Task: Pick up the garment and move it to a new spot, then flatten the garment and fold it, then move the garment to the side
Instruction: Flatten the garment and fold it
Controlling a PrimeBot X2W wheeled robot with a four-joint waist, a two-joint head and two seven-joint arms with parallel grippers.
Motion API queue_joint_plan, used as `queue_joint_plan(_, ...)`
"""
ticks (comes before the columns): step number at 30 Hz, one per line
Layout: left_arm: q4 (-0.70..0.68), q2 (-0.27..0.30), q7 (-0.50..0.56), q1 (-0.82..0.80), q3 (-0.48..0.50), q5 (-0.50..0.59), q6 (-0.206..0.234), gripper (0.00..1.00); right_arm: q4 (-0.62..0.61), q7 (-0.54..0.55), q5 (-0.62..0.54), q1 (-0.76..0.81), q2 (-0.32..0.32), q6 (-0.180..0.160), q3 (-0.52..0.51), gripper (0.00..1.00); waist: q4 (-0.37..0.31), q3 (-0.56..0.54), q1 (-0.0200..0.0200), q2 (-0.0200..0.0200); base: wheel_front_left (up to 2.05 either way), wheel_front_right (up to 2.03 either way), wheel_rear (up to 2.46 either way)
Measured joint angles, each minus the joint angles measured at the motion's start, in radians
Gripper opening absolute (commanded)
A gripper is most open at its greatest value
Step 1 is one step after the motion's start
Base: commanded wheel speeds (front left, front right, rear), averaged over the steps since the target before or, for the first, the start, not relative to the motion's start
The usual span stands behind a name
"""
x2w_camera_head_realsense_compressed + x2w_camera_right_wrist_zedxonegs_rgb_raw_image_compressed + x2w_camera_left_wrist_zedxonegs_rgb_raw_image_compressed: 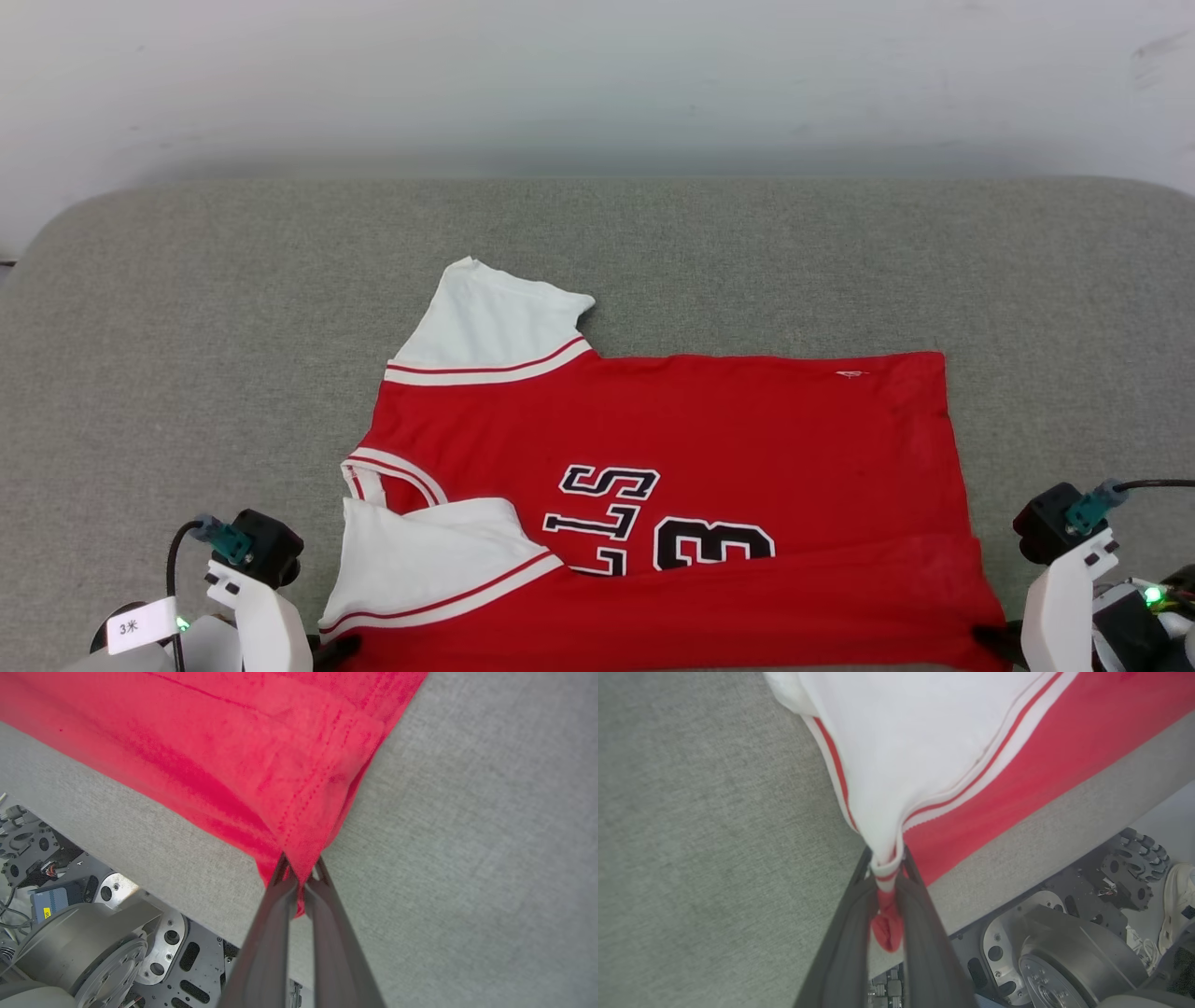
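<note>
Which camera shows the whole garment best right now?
Head view: the garment lies spread on the grey surface, sleeves and lettering visible. Left wrist view shows its white sleeve pinched by the left gripper; right wrist view, its red hem corner in the right gripper.

Grey fabric tabletop (233, 327), pale wall (597, 84) behind

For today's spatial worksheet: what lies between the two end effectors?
The garment: its near edge runs from the left end effector to the right end effector, both pinching it (head view).
</note>
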Motion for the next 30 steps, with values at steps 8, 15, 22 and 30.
queue_joint_plan(8, 0.1, -0.049, -0.009, 0.002, -0.008, -0.011, -0.013, 0.0, 0.049, 0.004, -0.049, 0.029, 0.061, 0.0, -0.022, 0.0, 0.006, 0.035, 0.0, 0.0, 0.0, 0.0, 0.0)
queue_joint_plan(15, 0.152, -0.067, -0.06, 0.009, 0.003, -0.009, -0.018, 1.0, 0.071, -0.086, -0.045, 0.059, 0.119, 0.0, -0.084, 1.0, 0.01, 0.001, 0.0, 0.0, 0.0, 0.0, 0.0)
queue_joint_plan(22, 0.106, -0.021, -0.174, 0.007, 0.052, 0.034, 0.036, 1.0, 0.02, -0.296, -0.16, 0.074, 0.17, 0.0, -0.218, 1.0, 0.011, -0.043, 0.0, 0.0, 0.0, 0.0, 0.0)
queue_joint_plan(30, 0.101, -0.034, -0.348, -0.045, 0.107, 0.143, 0.145, 1.0, -0.033, -0.572, -0.387, 0.089, 0.357, 0.0, -0.417, 1.0, -0.008, -0.047, 0.0, 0.0, 0.0, 0.0, 0.0)
